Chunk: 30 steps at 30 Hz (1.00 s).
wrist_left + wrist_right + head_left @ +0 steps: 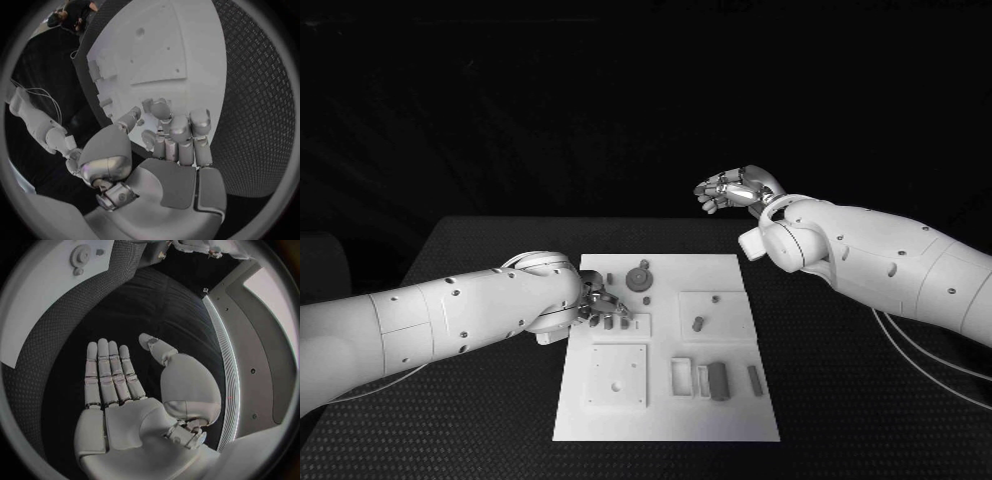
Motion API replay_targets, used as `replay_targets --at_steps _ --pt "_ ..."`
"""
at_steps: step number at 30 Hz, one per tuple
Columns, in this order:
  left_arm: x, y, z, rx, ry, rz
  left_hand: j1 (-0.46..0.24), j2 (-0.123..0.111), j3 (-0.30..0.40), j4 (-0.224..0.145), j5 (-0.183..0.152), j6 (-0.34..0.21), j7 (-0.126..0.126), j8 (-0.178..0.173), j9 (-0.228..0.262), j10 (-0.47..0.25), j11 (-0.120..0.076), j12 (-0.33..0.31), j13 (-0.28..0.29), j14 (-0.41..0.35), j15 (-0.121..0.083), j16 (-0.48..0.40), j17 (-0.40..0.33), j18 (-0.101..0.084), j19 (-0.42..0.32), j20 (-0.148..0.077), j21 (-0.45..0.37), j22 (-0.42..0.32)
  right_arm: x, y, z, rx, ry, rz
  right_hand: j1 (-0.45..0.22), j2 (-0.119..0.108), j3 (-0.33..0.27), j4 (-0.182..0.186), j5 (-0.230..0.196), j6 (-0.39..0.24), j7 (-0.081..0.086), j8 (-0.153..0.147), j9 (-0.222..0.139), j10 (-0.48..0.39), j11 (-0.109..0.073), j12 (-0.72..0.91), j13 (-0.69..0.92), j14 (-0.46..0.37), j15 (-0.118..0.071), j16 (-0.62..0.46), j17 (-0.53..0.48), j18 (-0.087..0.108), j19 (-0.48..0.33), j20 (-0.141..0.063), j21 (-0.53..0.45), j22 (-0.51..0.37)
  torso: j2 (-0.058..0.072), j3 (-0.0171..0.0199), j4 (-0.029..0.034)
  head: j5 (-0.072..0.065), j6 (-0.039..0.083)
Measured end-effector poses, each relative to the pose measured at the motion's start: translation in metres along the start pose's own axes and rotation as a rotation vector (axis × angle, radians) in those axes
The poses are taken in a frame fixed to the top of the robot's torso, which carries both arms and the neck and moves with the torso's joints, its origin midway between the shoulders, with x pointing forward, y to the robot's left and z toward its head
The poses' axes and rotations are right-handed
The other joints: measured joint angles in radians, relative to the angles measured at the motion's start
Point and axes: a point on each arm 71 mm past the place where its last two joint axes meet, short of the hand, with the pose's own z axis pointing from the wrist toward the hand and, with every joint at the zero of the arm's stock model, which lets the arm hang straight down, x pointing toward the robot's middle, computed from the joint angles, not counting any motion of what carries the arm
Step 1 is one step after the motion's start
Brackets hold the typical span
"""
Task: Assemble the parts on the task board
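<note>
Both arms had white, smooth, rounded shells dotted with small dark screw holes. Left arm (430,325) ended in bulbous white wrist housing just behind left hand (600,305). Right arm (891,265) had same housing behind right hand (737,187). Hands were silver metal, fingers (103,372) segmented, tips rounded, palms covered by pale flat plates. Thin pale cables (920,350) trailed beneath right arm; similar cable ran under left.
</note>
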Motion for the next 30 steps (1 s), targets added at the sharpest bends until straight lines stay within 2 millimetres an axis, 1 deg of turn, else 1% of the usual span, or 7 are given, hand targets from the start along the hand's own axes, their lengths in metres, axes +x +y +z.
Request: replay_targets --at_steps 2,5,10,12,17,22,30 --pt "-0.001 0.003 0.0 -0.003 -0.002 -0.004 -0.008 -0.014 -0.002 0.022 0.0 0.0 0.0 -0.003 0.002 0.0 0.0 0.0 0.002 0.0 0.0 0.0 0.003 0.007 0.0 0.0 0.0 0.0 0.0 0.0 0.0 0.0 0.0 0.0 -0.002 0.002 -0.007 0.001 0.014 -0.003 0.003 0.0 0.0 0.0 0.0 0.0 0.0 -0.002 0.001 0.0 0.002 0.0 0.0 0.0 -0.006 0.002 0.0 0.0 0.0 0.0 0.001" --pt "-0.003 0.005 -0.001 0.001 -0.004 -0.013 -0.02 0.001 -0.062 0.005 0.0 0.0 0.0 -0.007 0.013 -0.004 0.004 0.0 0.008 -0.004 0.004 0.0 0.009 0.016 -0.011 0.01 0.008 0.0 -0.001 -0.001 0.0 0.001 -0.001 0.0 -0.005 0.005 -0.008 0.0 0.018 -0.004 0.003 0.0 -0.001 0.0 0.0 0.0 0.0 -0.003 0.003 0.0 0.002 0.0 0.0 0.0 -0.006 0.003 0.0 0.0 0.0 -0.001 0.004" --pt "-0.018 0.014 -0.004 -0.01 -0.025 -0.046 -0.017 0.003 -0.074 0.006 0.0 -0.031 0.026 -0.008 0.013 -0.004 0.004 0.0 0.009 -0.008 0.0 0.0 0.01 0.016 -0.014 0.007 0.008 0.0 -0.001 -0.001 0.0 0.002 -0.003 0.0 -0.005 0.005 -0.008 0.0 0.023 -0.003 0.003 0.0 -0.001 0.0 0.0 -0.004 0.0 -0.003 0.003 0.0 0.002 0.0 0.0 0.0 -0.006 0.003 0.0 0.0 0.0006 0.001 0.011" --pt "-0.025 0.014 -0.005 -0.009 -0.038 -0.063 -0.011 0.019 -0.08 0.0 0.0 -0.029 0.024 -0.005 0.017 -0.004 0.004 0.0 0.01 -0.008 0.0 0.0 0.01 0.016 -0.014 0.008 0.008 0.0 -0.001 -0.001 0.0 0.002 -0.003 0.0 -0.005 0.005 -0.01 0.002 0.023 -0.004 0.003 0.0 -0.001 0.0 0.0 -0.004 0.0 -0.003 0.003 0.0 0.003 0.0 0.0 0.0 -0.006 0.003 0.0 0.0001 0.0006 0.001 0.013" --pt "-0.054 0.02 -0.009 -0.023 -0.09 -0.091 0.03 0.099 -0.116 -0.044 0.004 -0.056 0.033 -0.014 0.02 -0.057 0.016 -0.046 -0.004 -0.059 0.014 -0.049 -0.005 0.024 -0.064 0.024 -0.019 0.0 -0.005 -0.003 0.0 0.007 -0.01 -0.002 -0.005 0.005 -0.014 0.0 0.023 -0.003 0.003 0.0 -0.001 0.0 0.0 -0.004 0.0 -0.003 0.003 0.0 0.003 0.0 -0.004 0.004 -0.006 0.003 0.0 0.0004 0.0008 0.002 0.02" --pt "-0.075 0.025 -0.007 -0.04 -0.138 -0.104 0.077 0.157 -0.129 -0.102 0.074 -0.068 0.039 -0.017 0.02 -0.095 0.031 -0.101 -0.035 -0.09 0.028 -0.115 -0.036 0.029 -0.098 0.041 -0.063 -0.014 -0.006 -0.004 0.0 0.008 -0.013 -0.003 -0.005 0.005 -0.014 0.0 0.026 -0.003 0.003 0.0 -0.001 0.0 0.0 -0.004 0.0 -0.003 0.003 -0.004 0.003 0.0 -0.004 0.004 -0.006 0.004 0.0 0.0003 0.0012 0.002 0.024" --pt "-0.092 0.021 0.005 -0.057 -0.202 -0.091 0.087 0.168 -0.134 -0.127 0.076 -0.096 0.07 -0.037 0.014 -0.144 0.054 -0.204 -0.09 -0.143 0.057 -0.225 -0.081 0.007 -0.149 0.056 -0.153 -0.059 -0.006 -0.004 0.0 0.008 -0.011 -0.002 -0.005 0.005 -0.014 0.0 0.027 -0.003 0.003 0.0 -0.001 0.0 0.0 -0.004 0.0 -0.003 0.003 -0.004 0.002 0.0 -0.004 0.004 -0.01 0.004 0.001 -0.0002 0.0001 0.0 0.028"
